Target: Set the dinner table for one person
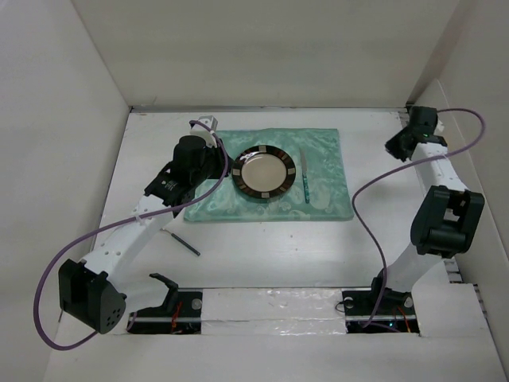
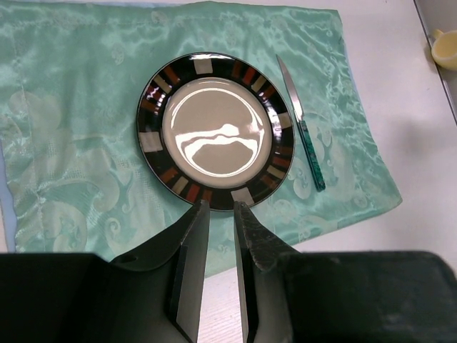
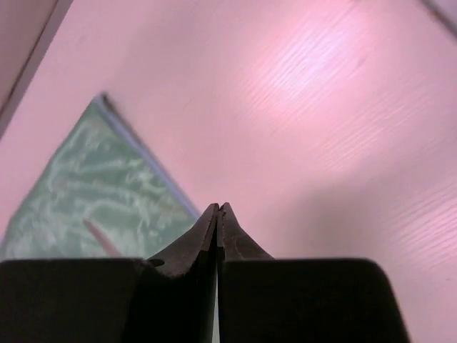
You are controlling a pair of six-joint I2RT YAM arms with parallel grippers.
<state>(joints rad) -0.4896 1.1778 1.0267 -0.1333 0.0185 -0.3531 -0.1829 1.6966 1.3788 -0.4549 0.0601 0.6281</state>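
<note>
- Surface (image 1: 262, 255): matte white, fills the walled enclosure; both arms are bolted at its near edge.
- Placemat (image 1: 326, 199): shiny mint green, lies flat on the middle of the surface, toward the far side.
- Plate (image 1: 265, 173): cream centre, dark rim with coloured blocks, sits on the placemat left of its middle. Nothing on it.
- Knife (image 1: 304, 177): teal handle, on the placemat just right of the plate, blade pointing to the far side.
- Thin dark stick-like item (image 1: 181, 241): on the bare surface, near-left of the placemat. Too small to identify.
- Left gripper (image 2: 218, 207): by the plate's left rim, jaws a narrow gap apart, nothing between them; released.
- Right gripper (image 3: 218, 209): over bare surface near the far right corner, well apart from the placemat, fingers pressed together, clenched on nothing.
</note>
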